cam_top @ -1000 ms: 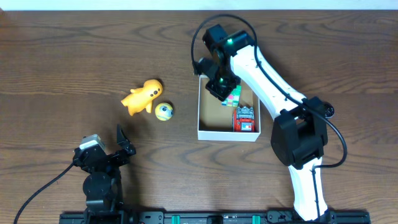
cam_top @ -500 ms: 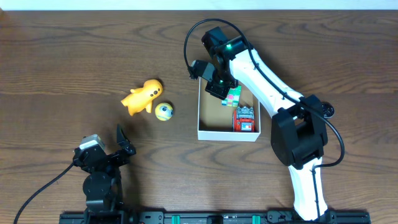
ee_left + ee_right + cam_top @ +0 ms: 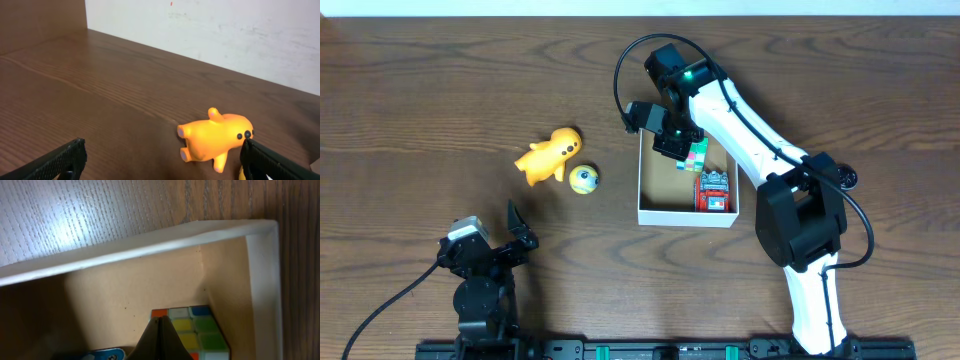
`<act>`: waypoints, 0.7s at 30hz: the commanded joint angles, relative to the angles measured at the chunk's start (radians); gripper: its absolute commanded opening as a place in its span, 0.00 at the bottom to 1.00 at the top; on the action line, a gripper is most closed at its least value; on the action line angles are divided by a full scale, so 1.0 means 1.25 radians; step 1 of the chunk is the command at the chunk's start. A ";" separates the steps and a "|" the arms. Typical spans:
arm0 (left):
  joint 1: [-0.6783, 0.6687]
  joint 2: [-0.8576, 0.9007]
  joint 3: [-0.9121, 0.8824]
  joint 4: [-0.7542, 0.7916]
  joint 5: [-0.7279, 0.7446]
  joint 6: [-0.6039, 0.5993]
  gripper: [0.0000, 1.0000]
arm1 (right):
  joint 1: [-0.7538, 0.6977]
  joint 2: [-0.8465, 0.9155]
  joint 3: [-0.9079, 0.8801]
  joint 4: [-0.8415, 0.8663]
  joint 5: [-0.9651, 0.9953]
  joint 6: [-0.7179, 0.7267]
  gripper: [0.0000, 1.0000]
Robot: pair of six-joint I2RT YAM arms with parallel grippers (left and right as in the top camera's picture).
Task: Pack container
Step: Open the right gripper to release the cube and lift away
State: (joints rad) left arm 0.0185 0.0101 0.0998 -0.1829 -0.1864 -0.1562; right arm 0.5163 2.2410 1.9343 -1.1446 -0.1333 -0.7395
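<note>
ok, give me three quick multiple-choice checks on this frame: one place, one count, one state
1. Where is the puzzle cube?
A) inside the container
B) outside it
C) held aloft

2. How many toys lie outside the container?
A) one
B) two
C) four

3. The left gripper is:
A) shut on a toy
B) open
C) out of view

Answers:
1 A, the right wrist view shows it on the cardboard floor near a corner.
2 B, only the orange toy and the yellow ball.
3 B, its fingers stand wide apart in the left wrist view.
</note>
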 commanded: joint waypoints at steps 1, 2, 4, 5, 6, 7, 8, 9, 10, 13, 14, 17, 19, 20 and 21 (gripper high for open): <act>-0.002 -0.005 0.001 0.001 0.000 0.008 0.98 | -0.006 -0.023 -0.005 -0.005 0.002 -0.026 0.01; -0.002 -0.005 0.001 0.001 0.000 0.008 0.98 | -0.007 -0.023 -0.006 -0.007 0.002 -0.034 0.01; -0.002 -0.005 0.001 0.001 0.000 0.008 0.98 | -0.009 -0.023 -0.007 -0.006 0.001 -0.045 0.01; -0.002 -0.005 0.001 0.001 0.000 0.008 0.98 | -0.009 -0.023 -0.008 -0.006 0.001 -0.052 0.01; -0.002 -0.005 0.001 0.001 0.000 0.008 0.98 | -0.010 -0.023 -0.010 -0.005 0.001 -0.060 0.01; -0.002 -0.005 0.001 0.001 0.000 0.008 0.98 | -0.011 -0.023 -0.013 -0.005 0.001 -0.069 0.01; -0.002 -0.005 0.001 0.001 0.000 0.008 0.98 | -0.011 -0.023 -0.016 -0.005 0.002 -0.075 0.01; -0.002 -0.005 0.001 0.001 0.000 0.008 0.98 | -0.013 -0.023 -0.020 -0.005 0.001 -0.078 0.01; -0.002 -0.005 0.001 0.001 0.000 0.008 0.98 | -0.014 -0.023 -0.026 -0.001 0.002 -0.081 0.01; -0.002 -0.005 0.001 0.001 0.000 0.008 0.98 | -0.019 -0.023 -0.044 0.004 0.002 -0.083 0.01; -0.002 -0.005 0.001 0.001 0.000 0.008 0.98 | -0.021 -0.023 -0.053 0.007 0.002 -0.083 0.01; -0.002 -0.005 0.001 0.001 0.000 0.008 0.98 | -0.029 -0.023 -0.073 0.007 0.002 -0.083 0.01; -0.002 -0.005 0.001 0.001 0.000 0.008 0.98 | -0.035 -0.023 -0.078 0.006 0.003 -0.083 0.01; -0.002 -0.005 0.001 0.001 0.000 0.008 0.98 | -0.038 -0.023 -0.078 0.006 0.009 -0.083 0.01; -0.002 -0.005 0.001 0.001 0.000 0.008 0.98 | -0.040 -0.023 -0.077 0.007 0.020 -0.083 0.01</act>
State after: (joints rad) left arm 0.0185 0.0101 0.0998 -0.1829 -0.1864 -0.1562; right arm 0.4801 2.2410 1.8431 -1.1370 -0.1295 -0.8253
